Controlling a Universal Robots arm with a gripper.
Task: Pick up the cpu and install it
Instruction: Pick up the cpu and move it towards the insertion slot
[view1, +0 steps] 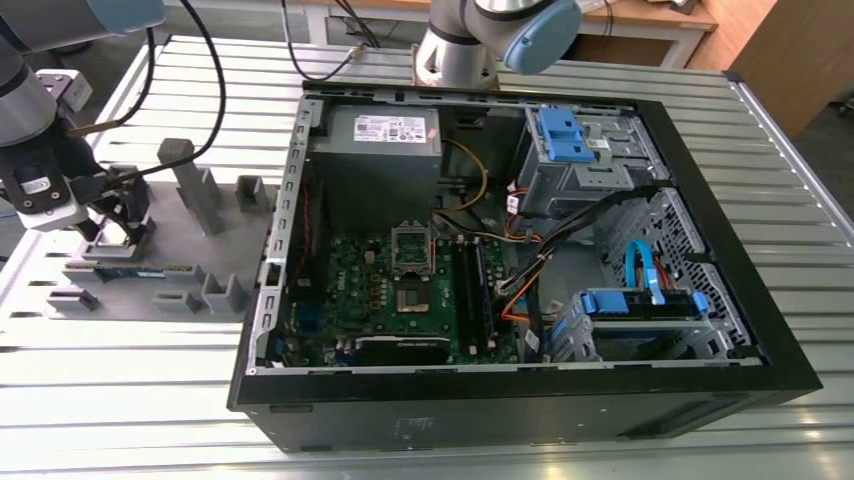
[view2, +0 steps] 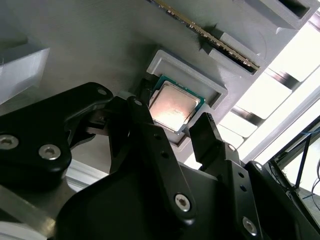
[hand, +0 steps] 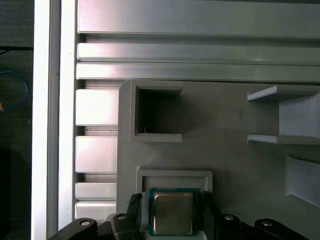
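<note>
While the gripper (view1: 118, 224) hangs over a grey parts tray (view1: 200, 262) at the exterior view's left, the step in hand looks to be the pick, not the install. In both wrist views the cpu (view2: 173, 104) (hand: 172, 214), a small square chip with a shiny metal top and a green border, lies flat in a raised-walled pocket (hand: 175, 174) of that tray. The gripper's (view2: 170, 116) two black fingers (view2: 144, 125) are spread apart, one on each side of the chip, holding nothing.

As a judgement, this grasp calls for the fingers to meet two opposite edges squarely and lift the chip level out of its pocket.

Whether the fingertips already touch the chip's edges cannot be told. In the first wrist view the gripper's body cuts off one edge of the chip. A long memory stick (view2: 210, 38) stands nearby. Well apart, in the centre of the exterior view, the motherboard (view1: 387, 320) sits inside the open computer case (view1: 707, 215). Its socket (view1: 407, 298) is too small to tell whether it is ready.
</note>
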